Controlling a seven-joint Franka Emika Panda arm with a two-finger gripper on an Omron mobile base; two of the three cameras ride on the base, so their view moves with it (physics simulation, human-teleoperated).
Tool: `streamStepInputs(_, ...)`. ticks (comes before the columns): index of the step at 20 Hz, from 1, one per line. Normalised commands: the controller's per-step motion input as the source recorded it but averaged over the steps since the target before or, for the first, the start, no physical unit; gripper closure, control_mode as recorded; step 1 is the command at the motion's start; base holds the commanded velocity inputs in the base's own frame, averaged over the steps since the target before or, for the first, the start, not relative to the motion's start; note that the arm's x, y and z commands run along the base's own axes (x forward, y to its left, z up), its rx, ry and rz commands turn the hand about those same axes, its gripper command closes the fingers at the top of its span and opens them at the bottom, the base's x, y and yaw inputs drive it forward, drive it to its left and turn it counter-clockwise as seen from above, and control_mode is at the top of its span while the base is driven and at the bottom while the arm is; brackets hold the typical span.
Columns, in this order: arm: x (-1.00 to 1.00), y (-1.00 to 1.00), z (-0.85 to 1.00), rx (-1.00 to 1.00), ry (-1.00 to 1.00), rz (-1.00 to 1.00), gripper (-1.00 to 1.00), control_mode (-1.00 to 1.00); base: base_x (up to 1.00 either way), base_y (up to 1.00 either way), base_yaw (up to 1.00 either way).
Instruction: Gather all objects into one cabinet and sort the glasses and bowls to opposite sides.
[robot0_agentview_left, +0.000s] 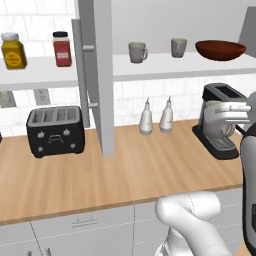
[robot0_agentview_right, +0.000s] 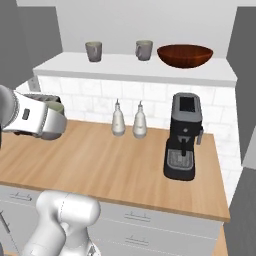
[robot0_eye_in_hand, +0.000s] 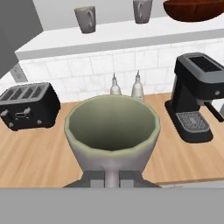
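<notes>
Mug (robot0_eye_in_hand: 112, 131), grey and open side up, sits pinched by its handle in the gripper (robot0_eye_in_hand: 112, 178) above the wooden counter (robot0_agentview_left: 125, 170), while two more mugs (robot0_agentview_left: 137, 52) and the reddish-brown bowl (robot0_agentview_left: 220, 50) stand on the cabinet shelf (robot0_agentview_left: 175, 67); no writing seems legible anywhere.

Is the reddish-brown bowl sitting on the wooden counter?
No, the bowl rests on the cabinet shelf, right of two mugs.
</notes>
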Motion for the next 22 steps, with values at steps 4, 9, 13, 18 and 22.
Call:
streamStepInputs(4, 0.00, 0.00, 0.00, 0.00, 0.00, 0.00, 1.00, 1.00, 0.26, 0.00, -0.01)
streamStepInputs(9, 0.00, 0.00, 0.00, 0.00, 0.00, 0.00, 1.00, 1.00, 0.04, 0.00, 0.00)
streamStepInputs(13, 0.00, 0.00, 0.09, 0.00, 0.00, 0.00, 1.00, -1.00, 0.00, 0.00, 0.00)
streamStepInputs(18, 0.00, 0.00, 0.52, 0.00, -0.02, 0.00, 1.00, -1.00, 0.00, 0.00, 0.00)
streamStepInputs(22, 0.05, 0.00, 0.59, 0.00, -0.06, 0.00, 1.00, -1.00, 0.00, 0.00, 0.00)
